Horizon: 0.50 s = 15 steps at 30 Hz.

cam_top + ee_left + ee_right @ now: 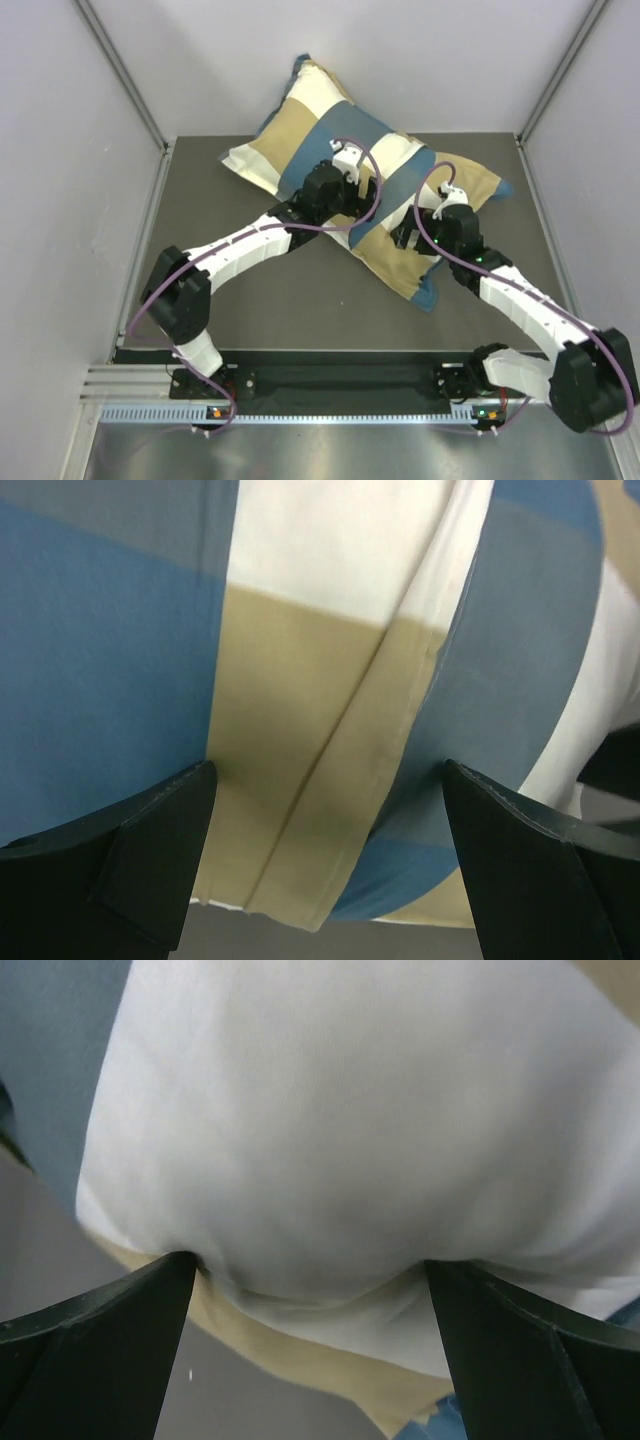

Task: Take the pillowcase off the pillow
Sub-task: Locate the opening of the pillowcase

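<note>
The pillowcase (300,130), in big blue, tan and cream checks, lies diagonally across the dark table and covers the pillow, so no bare cushion shows from above. My left gripper (351,168) is over its middle. In the left wrist view it (328,770) is open wide, its fingers (160,830) resting against the fabric with a tan hemmed fold (330,810) between them. My right gripper (408,240) is at the near lower part of the case. In the right wrist view it (310,1260) is open around a plump cream patch of the pillowcase, with a tan fabric edge (300,1360) under it.
The grey table top (300,300) is bounded by pale walls left, right and behind. The case's far corner (305,68) rides up the back wall. A blue-edged corner (430,298) points toward the arm bases, and a metal rail (330,385) runs along the near edge.
</note>
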Motion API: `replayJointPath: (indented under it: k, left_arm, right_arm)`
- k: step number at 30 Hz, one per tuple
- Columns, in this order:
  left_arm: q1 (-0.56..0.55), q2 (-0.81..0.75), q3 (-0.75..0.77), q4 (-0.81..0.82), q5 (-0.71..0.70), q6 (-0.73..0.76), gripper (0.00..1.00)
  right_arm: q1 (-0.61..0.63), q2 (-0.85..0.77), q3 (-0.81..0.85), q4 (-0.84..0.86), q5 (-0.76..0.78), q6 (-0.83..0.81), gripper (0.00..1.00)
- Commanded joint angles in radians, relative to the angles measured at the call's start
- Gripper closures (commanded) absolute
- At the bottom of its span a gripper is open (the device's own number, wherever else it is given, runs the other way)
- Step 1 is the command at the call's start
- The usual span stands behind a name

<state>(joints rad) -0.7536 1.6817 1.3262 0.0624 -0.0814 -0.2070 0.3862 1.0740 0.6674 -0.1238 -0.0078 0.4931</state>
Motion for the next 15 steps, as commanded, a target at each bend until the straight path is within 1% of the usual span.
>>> replayJointPath:
  k: [1,2,3,4,5,7,8,9,13,14,15]
  left_arm:
    - [-0.004,-0.034,-0.025,0.096,0.026,-0.031,0.01]
    - [-0.004,-0.042,-0.038,0.091,0.025,-0.031,0.01]
    - [-0.004,-0.060,-0.047,0.090,0.022,-0.026,0.01]
    - [-0.004,-0.072,-0.059,0.083,0.020,-0.023,0.01]
    - [-0.004,-0.083,-0.085,0.083,0.019,-0.020,0.01]
    - [-0.004,-0.122,-0.117,0.088,0.019,-0.017,0.01]
    - [-0.004,-0.134,-0.149,0.091,0.017,-0.015,0.01]
    - [-0.006,-0.157,-0.163,0.094,0.017,-0.015,0.01]
    - [-0.004,-0.208,-0.225,0.108,0.006,-0.017,0.01]
    - [-0.006,-0.214,-0.240,0.105,0.003,-0.017,0.01]
    - [-0.004,-0.226,-0.245,0.102,0.000,-0.017,0.01]
  right_arm:
    - [0.014,0.131,0.003,0.179,0.022,0.027,0.00]
    - [0.017,0.159,0.012,0.191,0.032,0.030,0.00]
    - [0.023,0.200,0.015,0.210,0.038,0.027,0.03]
    - [0.025,0.220,0.020,0.220,0.042,0.025,0.11]
    - [0.028,0.249,0.021,0.228,0.040,0.022,0.39]
    - [0.036,0.265,0.026,0.234,0.029,0.019,0.65]
    - [0.048,0.264,0.026,0.231,0.029,0.015,0.95]
    - [0.059,0.256,0.027,0.216,0.031,0.016,1.00]
    - [0.135,0.169,0.056,0.135,0.057,0.005,1.00]
    - [0.172,0.120,0.067,0.127,0.061,0.007,1.00]
    - [0.189,0.094,0.078,0.084,0.066,0.010,1.00]
